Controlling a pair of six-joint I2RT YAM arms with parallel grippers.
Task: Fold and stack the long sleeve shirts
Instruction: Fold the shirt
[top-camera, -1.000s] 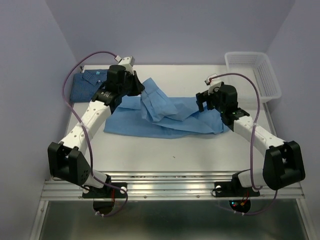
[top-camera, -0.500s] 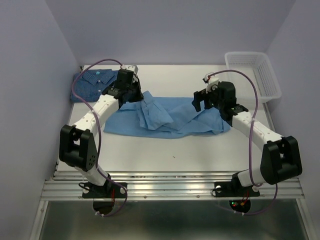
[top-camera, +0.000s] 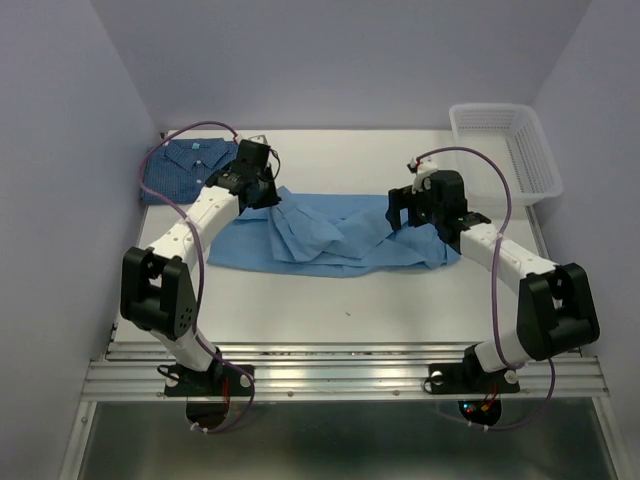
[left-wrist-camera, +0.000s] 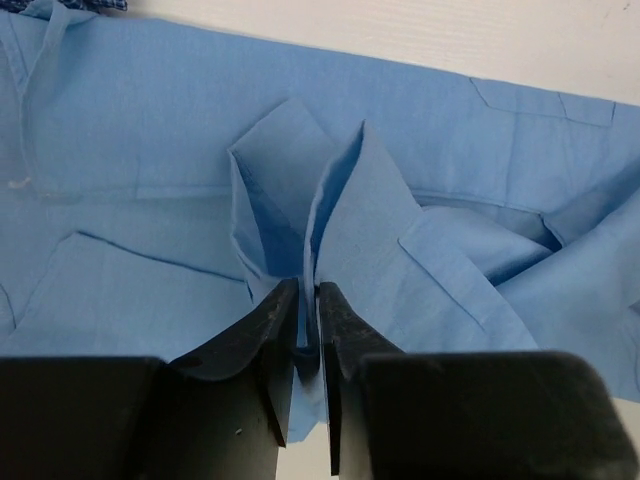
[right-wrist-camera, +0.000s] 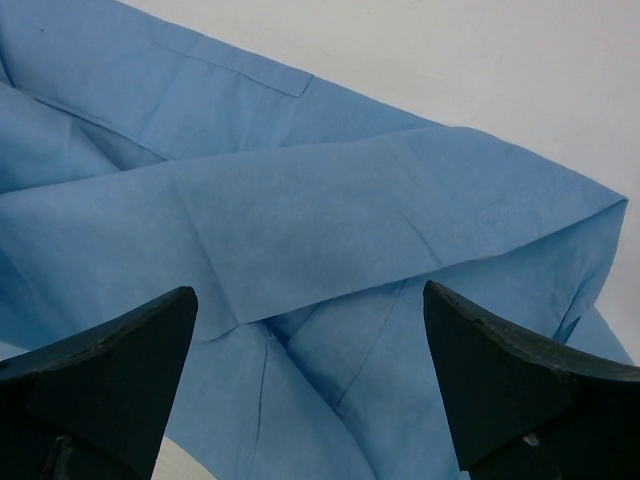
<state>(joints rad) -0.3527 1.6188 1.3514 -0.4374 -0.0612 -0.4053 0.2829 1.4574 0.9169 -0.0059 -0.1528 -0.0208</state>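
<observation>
The light sky-blue shirt (top-camera: 340, 238) lies crumpled across the middle of the table, long side left to right. My left gripper (top-camera: 272, 195) is low over its left part. In the left wrist view the jaws (left-wrist-camera: 308, 290) stand a narrow slit apart with a raised fold of the light blue cloth (left-wrist-camera: 360, 210) pinched between them. My right gripper (top-camera: 403, 213) hangs over the shirt's right part, open wide, with flat blue cloth (right-wrist-camera: 300, 220) under its fingers (right-wrist-camera: 120, 360) and nothing between them. The darker checked shirt (top-camera: 185, 163) lies folded at the back left, and its edge shows at the top (left-wrist-camera: 60, 5).
A white mesh basket (top-camera: 540, 165) stands at the back right corner. Lilac walls close in the table on the left, back and right. Bare table shows in front of the shirt.
The left gripper has come down and back toward the left with its fold, so the lifted flap now lies lower. Its jaws have parted slightly. The right gripper sank a little toward the shirt.
</observation>
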